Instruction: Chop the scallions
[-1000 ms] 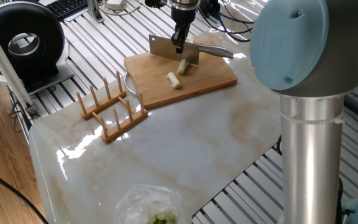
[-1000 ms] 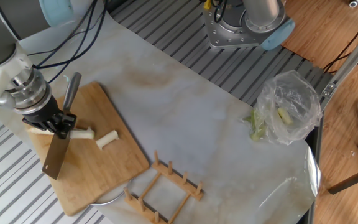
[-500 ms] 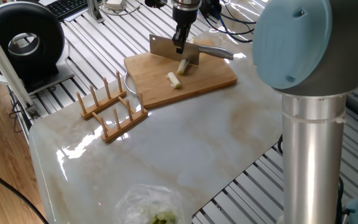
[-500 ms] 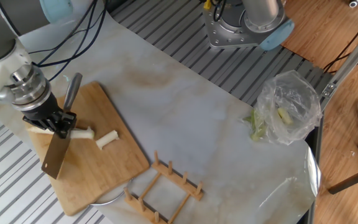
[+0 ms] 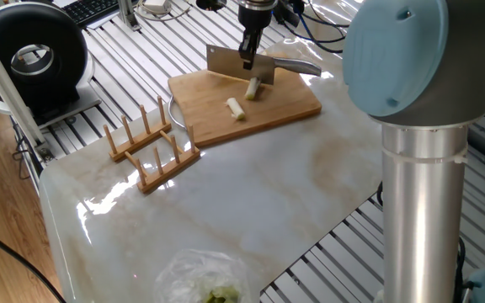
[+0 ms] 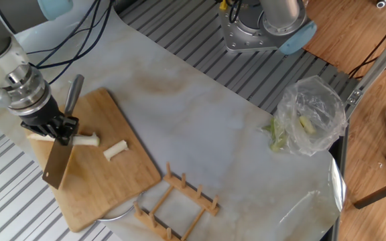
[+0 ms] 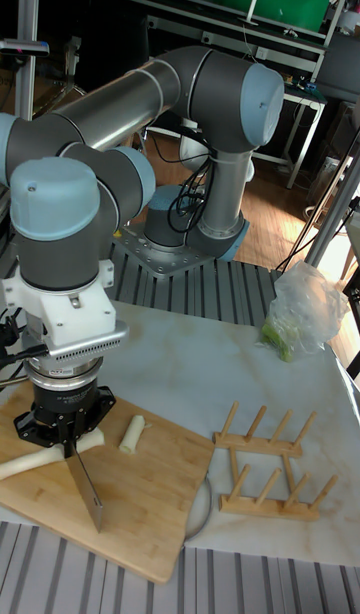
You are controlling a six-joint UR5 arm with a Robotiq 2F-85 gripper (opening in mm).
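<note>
One piece (image 6: pixel 115 150) lies cut; my gripper (image 6: pixel 53 128), clamped on the cleaver (image 6: pixel 57 163), has the blade down on the scallions (image 6: pixel 84 140).

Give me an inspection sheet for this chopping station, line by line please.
Surface: marble-look tabletop; wooden cutting board at one end.
Job's things: pale scallion stalk under the blade, one short cut piece lying apart from it on the board.
Clutter: wooden slotted rack; clear plastic bag with green bits.
Grippers: gripper shut on steel cleaver, blade down on the stalk.
Cables: black cables trailing beside the arm.
Surroundings: metal slatted bench, round black device.
</note>
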